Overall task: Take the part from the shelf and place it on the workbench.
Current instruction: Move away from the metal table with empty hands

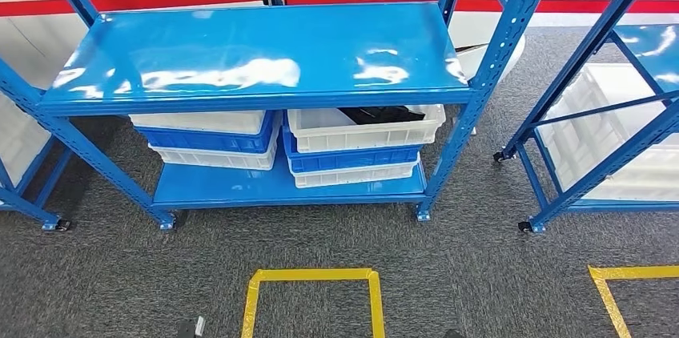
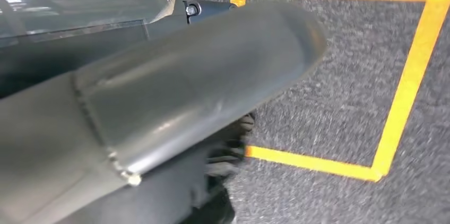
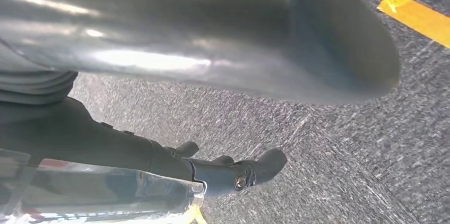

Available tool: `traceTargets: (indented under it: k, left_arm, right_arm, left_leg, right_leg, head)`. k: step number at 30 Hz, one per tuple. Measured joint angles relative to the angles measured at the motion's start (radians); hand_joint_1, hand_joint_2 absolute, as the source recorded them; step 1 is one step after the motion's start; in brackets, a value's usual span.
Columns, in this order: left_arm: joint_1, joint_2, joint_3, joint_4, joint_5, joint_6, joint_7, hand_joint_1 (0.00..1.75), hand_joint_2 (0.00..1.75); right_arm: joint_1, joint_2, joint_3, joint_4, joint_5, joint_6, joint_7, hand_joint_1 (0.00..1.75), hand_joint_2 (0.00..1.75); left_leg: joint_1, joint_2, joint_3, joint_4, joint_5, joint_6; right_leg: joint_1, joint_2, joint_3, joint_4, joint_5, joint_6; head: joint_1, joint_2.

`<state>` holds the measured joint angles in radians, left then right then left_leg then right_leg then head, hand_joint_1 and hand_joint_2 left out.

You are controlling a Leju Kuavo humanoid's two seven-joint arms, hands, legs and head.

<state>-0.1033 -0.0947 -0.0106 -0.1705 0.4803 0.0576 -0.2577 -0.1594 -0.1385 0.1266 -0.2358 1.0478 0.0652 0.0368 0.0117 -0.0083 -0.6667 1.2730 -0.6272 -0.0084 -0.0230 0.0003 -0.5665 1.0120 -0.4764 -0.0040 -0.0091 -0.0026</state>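
Two stacks of bins sit on the lower level of a blue shelf (image 1: 256,54) facing the robot
On the right stack, the top white bin (image 1: 364,130) holds a dark part (image 1: 383,114), lying inside it under the bare, glossy upper shelf board; the left stack's top white bin (image 1: 200,122) rests on a blue bin (image 1: 210,142). A yellow tape square (image 1: 314,276) marks the grey carpet (image 1: 104,274) in front of the shelf, and a second blue rack (image 1: 608,114) stands to the right with white bins of its own. Both arms hang low over the carpet: the left hand (image 2: 175,102) shows as a thick grey thumb beside the tape, the right hand (image 3: 233,173) with dark fingers extended and holding nothing; whether the left hand is spread or curled I cannot tell
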Motion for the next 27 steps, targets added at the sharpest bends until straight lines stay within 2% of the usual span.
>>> traceTargets:
  k: [1,2,4,5,6,8,11,12,13,15,16,17,18,19,20,21,22,24,25,27]
  left_arm:
    - [0.0,0.001,-0.002,0.0,0.0,0.0,0.001,0.0,0.0]
    - [0.0,0.002,-0.004,0.0,0.0,0.0,0.001,0.0,0.0]
    - [0.0,0.005,-0.008,0.0,0.0,0.0,0.001,0.0,0.0]
    - [-0.001,0.006,-0.009,0.0,0.0,0.0,0.001,0.0,0.0]
    - [-0.001,0.007,-0.01,0.0,0.0,0.0,0.002,0.0,0.0]
    - [-0.002,0.007,-0.012,0.001,0.0,0.0,0.003,0.0,0.0]
    - [-0.002,0.007,-0.013,0.0,0.0,-0.001,0.004,0.0,0.0]
    - [-0.002,0.007,-0.013,0.0,0.0,-0.001,0.004,0.0,0.0]
    - [-0.003,0.008,-0.013,0.0,0.0,-0.002,0.004,0.0,0.0]
    - [-0.003,0.007,-0.014,0.0,0.0,-0.002,0.004,0.0,0.0]
    - [-0.002,0.007,-0.014,0.001,0.0,-0.003,0.004,0.0,0.0]
    - [-0.001,0.007,-0.014,0.001,0.0,-0.003,0.004,0.0,0.0]
    - [0.0,0.007,-0.014,0.001,0.0,-0.003,0.004,0.0,0.0]
    - [0.001,0.007,-0.014,0.001,0.0,-0.003,0.004,0.0,0.0]
    - [0.0,0.007,-0.014,0.001,0.0,-0.003,0.004,0.0,0.0]
    - [0.0,0.007,-0.014,0.001,0.0,-0.003,0.004,0.0,0.0]
    - [0.0,0.008,-0.014,0.001,0.001,-0.003,0.004,0.0,0.0]
    - [-0.001,0.008,-0.014,0.001,0.001,-0.003,0.004,0.0,0.0]
    - [-0.001,0.009,-0.014,0.001,0.001,-0.003,0.004,0.0,0.0]
    - [-0.002,0.01,-0.014,0.0,0.001,-0.003,0.004,0.0,0.0]
  right_arm:
    - [0.002,0.001,-0.003,0.0,0.0,0.0,0.0,0.0,0.0]
    - [0.004,0.003,-0.006,0.0,0.001,0.0,0.0,0.0,0.0]
    - [0.009,0.005,-0.009,0.0,0.003,0.0,0.0,0.0,0.0]
    - [0.009,0.006,-0.011,0.0,0.004,0.0,-0.001,0.0,0.0]
    - [0.008,0.007,-0.011,0.0,0.006,0.0,-0.001,0.0,0.0]
    - [0.006,0.008,-0.012,0.0,0.01,0.0,-0.001,0.0,0.0]
    - [0.004,0.011,-0.012,-0.001,0.015,0.0,-0.003,0.0,0.0]
    - [0.003,0.011,-0.013,-0.001,0.016,0.0,-0.004,0.0,0.0]
    - [0.004,0.011,-0.014,-0.001,0.017,0.0,-0.005,0.0,0.0]
    - [0.006,0.011,-0.015,-0.001,0.018,0.0,-0.006,0.0,0.0]
    - [0.009,0.011,-0.016,-0.001,0.018,0.0,-0.006,0.0,0.0]
    - [0.011,0.011,-0.016,-0.001,0.018,0.0,-0.006,0.0,0.0]
    - [0.013,0.011,-0.016,-0.001,0.019,0.0,-0.006,0.0,0.0]
    - [0.013,0.011,-0.017,-0.001,0.019,0.0,-0.007,0.0,0.0]
    - [0.013,0.01,-0.017,-0.001,0.019,0.0,-0.007,0.0,0.0]
    - [0.013,0.009,-0.018,-0.001,0.019,0.0,-0.008,0.0,0.0]
    - [0.012,0.009,-0.018,-0.001,0.019,0.0,-0.008,0.0,0.0]
    - [0.012,0.009,-0.018,-0.001,0.02,0.0,-0.009,0.0,0.0]
    - [0.012,0.01,-0.018,-0.001,0.02,0.0,-0.009,0.0,0.0]
    - [0.013,0.01,-0.018,-0.001,0.02,0.0,-0.009,0.0,0.0]
  left_leg:
    - [0.003,0.001,-0.028,0.028,0.007,-0.004]
    - [0.006,0.002,-0.037,0.017,0.034,-0.007]
    - [0.011,0.005,-0.006,-0.097,0.126,-0.009]
    - [0.01,0.007,0.018,-0.158,0.159,-0.007]
    - [0.008,0.007,0.037,-0.202,0.176,-0.003]
    - [0.0,0.006,0.051,-0.226,0.17,0.01]
    - [0.0,0.004,0.068,-0.247,0.167,0.034]
    - [0.002,0.005,0.078,-0.254,0.166,0.042]
    - [0.003,0.005,0.086,-0.259,0.163,0.048]
    - [0.002,0.004,0.096,-0.26,0.153,0.056]
    - [0.002,0.003,0.103,-0.26,0.147,0.057]
    - [0.002,0.001,0.11,-0.26,0.14,0.056]
    - [0.002,-0.001,0.121,-0.26,0.132,0.054]
    - [0.002,-0.003,0.133,-0.26,0.123,0.051]
    - [0.001,-0.004,0.143,-0.259,0.113,0.046]
    - [-0.002,-0.005,0.151,-0.259,0.102,0.04]
    - [-0.004,-0.005,0.157,-0.26,0.093,0.034]
    - [-0.006,-0.005,0.165,-0.265,0.08,0.023]
    - [-0.003,-0.003,0.169,-0.266,0.075,0.017]
    - [0.001,0.001,0.157,-0.227,0.054,0.008]
  right_leg:
    - [0.0,0.001,0.007,0.0,-0.006,0.0]
    - [-0.001,0.002,0.016,0.0,-0.013,0.002]
    - [-0.004,0.005,0.036,0.0,-0.029,0.01]
    - [-0.002,0.006,0.045,0.001,-0.038,0.016]
    - [0.001,0.007,0.049,0.001,-0.044,0.023]
    - [0.006,0.006,0.05,-0.003,-0.051,0.036]
    - [0.005,0.002,0.05,0.005,-0.062,0.05]
    - [0.005,0.001,0.033,0.039,-0.075,0.05]
    - [0.003,0.0,0.0,0.096,-0.093,0.048]
    - [0.003,0.001,-0.087,0.232,-0.127,0.046]
    - [0.004,0.001,-0.122,0.273,-0.128,0.05]
    - [0.003,0.0,-0.139,0.279,-0.114,0.057]
    - [0.001,0.0,-0.134,0.244,-0.082,0.066]
    - [-0.001,0.0,-0.116,0.181,-0.04,0.076]
    - [-0.003,-0.002,-0.092,0.113,-0.004,0.081]
    - [-0.002,-0.002,-0.069,0.057,0.021,0.079]
    - [-0.001,-0.002,-0.054,0.026,0.032,0.071]
    - [0.005,-0.001,-0.043,0.015,0.025,0.05]
    - [0.002,0.0,-0.039,0.014,0.022,0.042]
    - [-0.004,0.001,-0.027,0.012,0.013,0.025]
  head:
    - [0.0,0.0]
    - [0.0,0.0]
    - [0.0,0.0]
    - [0.0,0.0]
    - [0.0,0.0]
    - [0.0,0.0]
    - [0.001,0.0]
    - [0.002,0.0]
    - [0.003,0.0]
    - [0.003,0.0]
    - [0.003,0.0]
    - [0.003,0.0]
    - [0.004,0.0]
    - [0.004,0.0]
    - [0.006,0.0]
    - [0.007,0.0]
    - [0.007,0.0]
    - [0.007,0.0]
    - [0.007,0.0]
    - [0.005,0.0]
